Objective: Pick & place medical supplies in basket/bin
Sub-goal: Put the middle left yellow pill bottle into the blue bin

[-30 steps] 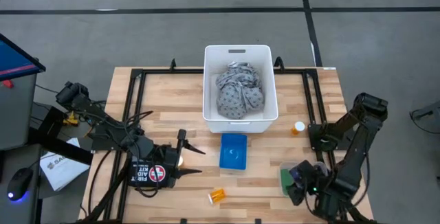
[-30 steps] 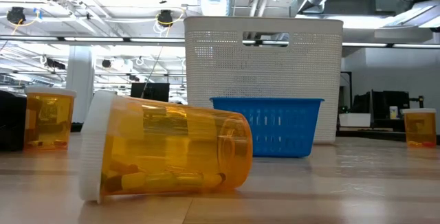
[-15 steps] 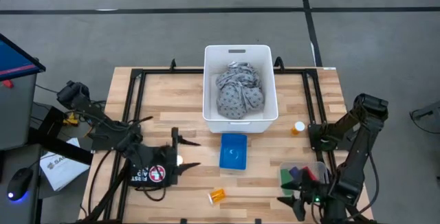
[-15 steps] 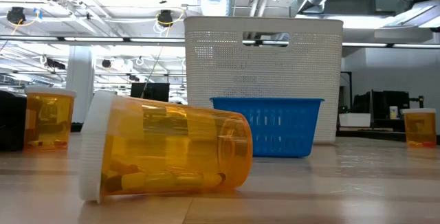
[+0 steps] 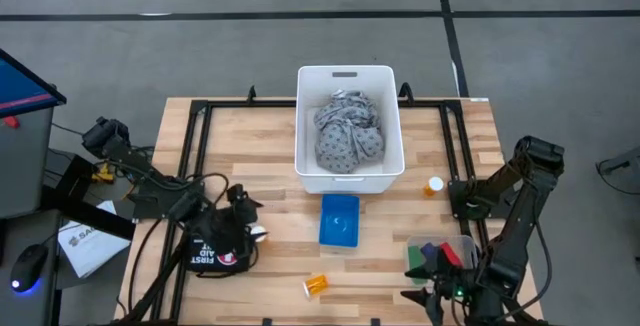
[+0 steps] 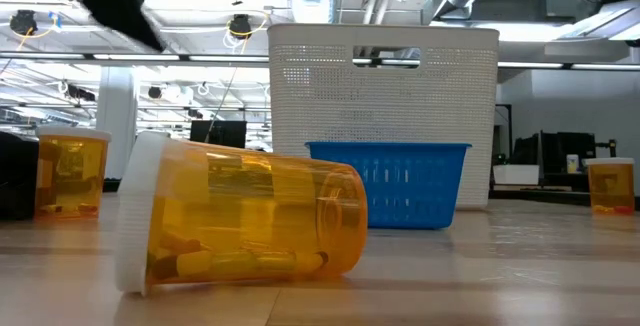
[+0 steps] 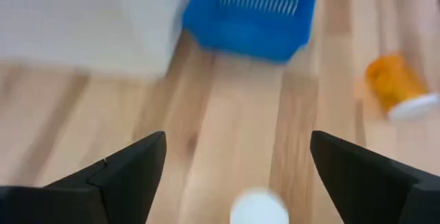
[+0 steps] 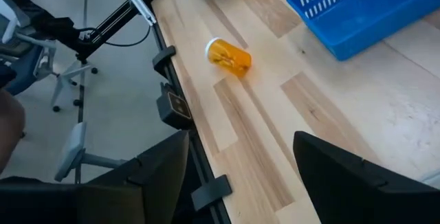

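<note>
A grey patterned cloth (image 5: 349, 132) lies in the white bin (image 5: 303, 171) at the far middle. A small blue basket (image 5: 340, 220) stands before it. One orange pill bottle (image 5: 315, 285) lies on its side near the front edge. Another (image 5: 433, 184) stands to the right of the bin, and a third, white-capped (image 5: 257, 233), stands by my left gripper. Green, blue and red pieces sit in a clear tub (image 5: 440, 256). My left gripper (image 5: 243, 218) is open and points down over the white cap (image 7: 260, 207). My right gripper (image 5: 422, 303) is open and empty at the front right.
Black frame rails (image 5: 196, 146) run along the table's left and right sides. A first-aid pouch (image 5: 215, 256) lies under the left arm. The low view shows the lying bottle (image 6: 240, 226) close up and part of an arm (image 6: 110, 1) at the upper left.
My left gripper has tipped from level, pointing toward the table's right, to pointing down over the white-capped bottle. My right gripper has drawn back toward the near edge, uncovering the clear tub of coloured pieces.
</note>
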Action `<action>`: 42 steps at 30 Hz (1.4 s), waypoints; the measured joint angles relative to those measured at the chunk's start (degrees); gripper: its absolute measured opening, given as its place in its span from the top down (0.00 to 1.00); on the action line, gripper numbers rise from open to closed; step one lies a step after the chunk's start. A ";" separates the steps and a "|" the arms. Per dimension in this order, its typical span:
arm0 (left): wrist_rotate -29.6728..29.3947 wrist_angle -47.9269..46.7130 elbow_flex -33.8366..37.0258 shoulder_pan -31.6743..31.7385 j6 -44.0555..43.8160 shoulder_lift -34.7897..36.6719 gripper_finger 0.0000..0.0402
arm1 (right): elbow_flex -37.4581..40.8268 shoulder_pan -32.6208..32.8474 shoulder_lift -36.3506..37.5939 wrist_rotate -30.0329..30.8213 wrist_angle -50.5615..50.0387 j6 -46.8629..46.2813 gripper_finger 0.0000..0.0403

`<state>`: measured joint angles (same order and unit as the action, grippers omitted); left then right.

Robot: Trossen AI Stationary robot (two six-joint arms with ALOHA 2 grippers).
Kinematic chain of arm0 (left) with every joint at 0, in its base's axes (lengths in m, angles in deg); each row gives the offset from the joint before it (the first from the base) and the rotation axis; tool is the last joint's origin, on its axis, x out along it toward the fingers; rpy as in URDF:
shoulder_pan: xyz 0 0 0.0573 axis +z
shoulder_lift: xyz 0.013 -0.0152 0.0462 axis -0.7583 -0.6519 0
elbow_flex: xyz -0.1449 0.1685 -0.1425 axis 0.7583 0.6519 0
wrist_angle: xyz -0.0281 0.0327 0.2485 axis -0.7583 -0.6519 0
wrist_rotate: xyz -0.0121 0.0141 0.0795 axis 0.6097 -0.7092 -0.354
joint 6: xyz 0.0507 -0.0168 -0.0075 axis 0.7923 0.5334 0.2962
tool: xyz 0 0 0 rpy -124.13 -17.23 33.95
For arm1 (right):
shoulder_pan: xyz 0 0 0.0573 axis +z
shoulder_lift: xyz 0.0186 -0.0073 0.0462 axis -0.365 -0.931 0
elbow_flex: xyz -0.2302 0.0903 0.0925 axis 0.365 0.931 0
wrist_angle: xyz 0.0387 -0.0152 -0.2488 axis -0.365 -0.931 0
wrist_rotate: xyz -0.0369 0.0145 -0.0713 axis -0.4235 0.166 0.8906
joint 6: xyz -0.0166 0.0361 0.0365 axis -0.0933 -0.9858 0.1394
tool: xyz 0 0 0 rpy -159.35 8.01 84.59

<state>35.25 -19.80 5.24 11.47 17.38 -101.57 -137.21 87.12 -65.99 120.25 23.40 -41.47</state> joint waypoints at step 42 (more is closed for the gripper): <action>15.34 -1.88 0.06 4.50 -8.32 -16.70 0.28 | 0.02 1.03 0.07 -0.09 -0.26 0.13 0.35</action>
<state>50.59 -21.68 5.31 15.97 9.07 -118.27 -137.19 88.15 -65.93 120.16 23.14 -41.34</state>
